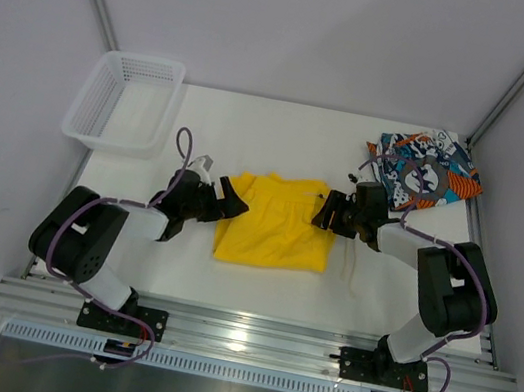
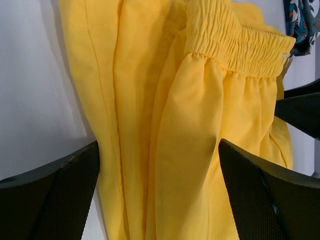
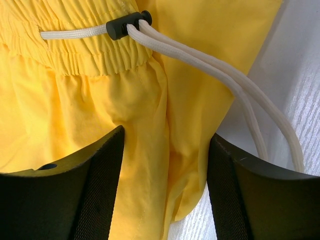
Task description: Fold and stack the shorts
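The drawstring runs out of sight behind the right claw.

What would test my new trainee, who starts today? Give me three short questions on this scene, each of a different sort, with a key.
1. True or false: the patterned shorts lie stacked on the yellow shorts.
2. In the top view, where does the white basket stand? A: far left corner. B: far right corner. C: near edge, between the arms.
3. Fill in: the white drawstring runs through a small ___ toggle.

Key: 1 false, as the two pairs lie apart. 2 A. 3 black.
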You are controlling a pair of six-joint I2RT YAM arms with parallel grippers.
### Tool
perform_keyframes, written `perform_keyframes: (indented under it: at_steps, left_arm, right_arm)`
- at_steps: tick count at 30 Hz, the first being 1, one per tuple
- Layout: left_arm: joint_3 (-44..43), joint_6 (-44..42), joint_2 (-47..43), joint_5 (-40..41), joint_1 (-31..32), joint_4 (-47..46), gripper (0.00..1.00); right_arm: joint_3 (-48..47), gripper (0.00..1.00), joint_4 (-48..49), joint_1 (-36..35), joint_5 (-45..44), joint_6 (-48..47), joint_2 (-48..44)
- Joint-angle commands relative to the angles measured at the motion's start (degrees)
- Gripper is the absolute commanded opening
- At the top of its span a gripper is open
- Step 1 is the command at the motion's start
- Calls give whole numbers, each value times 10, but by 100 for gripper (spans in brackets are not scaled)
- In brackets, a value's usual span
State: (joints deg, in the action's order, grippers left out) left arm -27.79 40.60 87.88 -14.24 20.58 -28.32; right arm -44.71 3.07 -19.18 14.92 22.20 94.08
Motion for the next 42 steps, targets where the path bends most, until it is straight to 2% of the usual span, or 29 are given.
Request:
perform_keyframes:
  at_steps: [1, 5, 10, 14, 19, 22, 23, 25, 27, 32, 33, 34, 36, 42]
  left_arm:
    - [19, -3, 14, -35, -3, -16, 99]
    - [39, -8, 21, -44, -3, -42, 99]
    - [20, -14, 34, -40, -2, -26, 96]
    - [-2, -18, 48, -26, 1, -10, 85]
    - [-26, -29, 61, 1, 15, 14, 79]
    - [-38, -33, 70, 11, 26, 21, 68]
    - [-40, -34, 77, 11, 31, 20, 58]
    - [-45, -36, 86, 13, 35, 20, 45]
    - [-50, -37, 99, 14, 40, 20, 40]
    - [-60, -40, 107, 20, 45, 29, 12]
    - [-64, -40, 105, 23, 46, 32, 1]
    - [-71, -41, 102, 32, 50, 47, 0]
    - [-86, -44, 95, 45, 57, 67, 0]
    - [-154, -43, 85, 77, 92, 139, 0]
  right_arm:
    - [-5, 64, -23, -4, -2, -10, 18]
    - [-6, 63, -23, -4, 3, -9, 19]
    - [-6, 61, -24, -5, -1, -8, 18]
    - [-8, 58, -26, -8, -14, -8, 12]
    - [-14, 52, -27, -17, -24, -10, 7]
    - [-15, 47, -27, -23, -33, -11, 4]
    - [-15, 44, -27, -25, -34, -11, 1]
    - [-14, 40, -27, -26, -37, -9, 0]
    - [-15, 38, -27, -30, -39, -9, -1]
    - [-25, 18, -47, -31, -51, -9, -6]
    - [-30, 13, -49, -31, -53, -8, -7]
    - [-34, 7, -54, -31, -53, -7, -9]
    - [-46, 2, -60, -32, -57, -5, -13]
    - [-77, 0, -97, -33, -103, 0, -17]
